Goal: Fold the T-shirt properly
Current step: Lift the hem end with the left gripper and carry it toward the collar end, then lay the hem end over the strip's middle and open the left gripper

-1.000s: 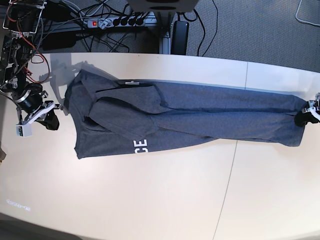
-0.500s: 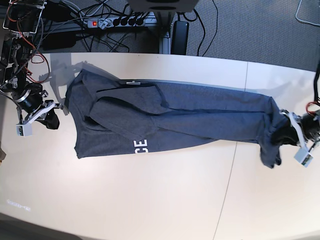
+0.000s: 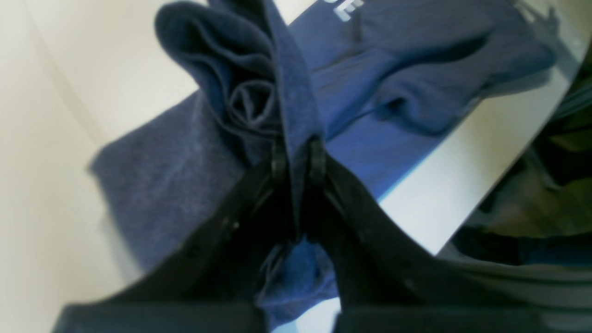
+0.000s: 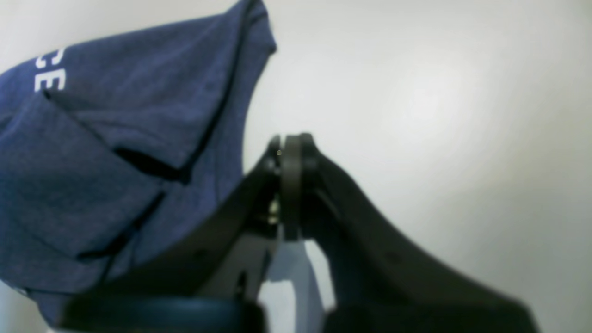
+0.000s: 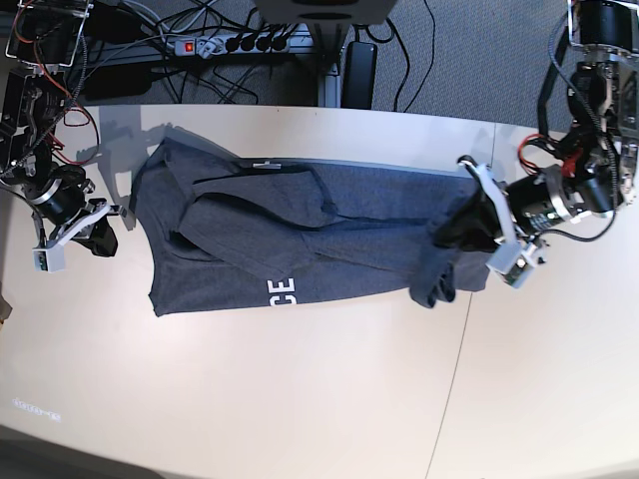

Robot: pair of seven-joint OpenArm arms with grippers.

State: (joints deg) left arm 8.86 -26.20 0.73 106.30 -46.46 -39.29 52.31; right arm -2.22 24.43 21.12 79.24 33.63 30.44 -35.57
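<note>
Left gripper (image 3: 298, 159) is clamped tight on a bunched hem fold of the T-shirt (image 5: 300, 239); in the left wrist view the cloth runs straight between the two black fingers (image 3: 279, 162) and balloons into rolled pleats at 12 o'clock above them. More fabric hangs below the jaws at 6 o'clock. In the base view this left gripper (image 5: 469, 225) sits at 3 o'clock of the shirt, lifting that end so it drapes in a small hanging lobe toward 6 o'clock.

Right gripper (image 4: 290, 152) is fully closed with nothing between its pads; the right wrist view shows the fingertips pressed together, bare tabletop behind. Shirt edge lies at 9 to 10 o'clock of it, near but not touching the tips as far as can be told. In the base view the right gripper (image 5: 95, 235) sits at 9 o'clock of the shirt, just beside the sleeve end.

T-shirt lies stretched across the white table (image 5: 300, 399), upper middle, long axis running 9 to 3 o'clock, heathered slate-blue, folded over itself with creases in the left half. White letters (image 5: 281, 290) reading "CE" show at the lower edge, about 6 o'clock of the shirt.

Power strip (image 5: 240, 42) and cables lie on the floor beyond the table at 12 o'clock.
</note>
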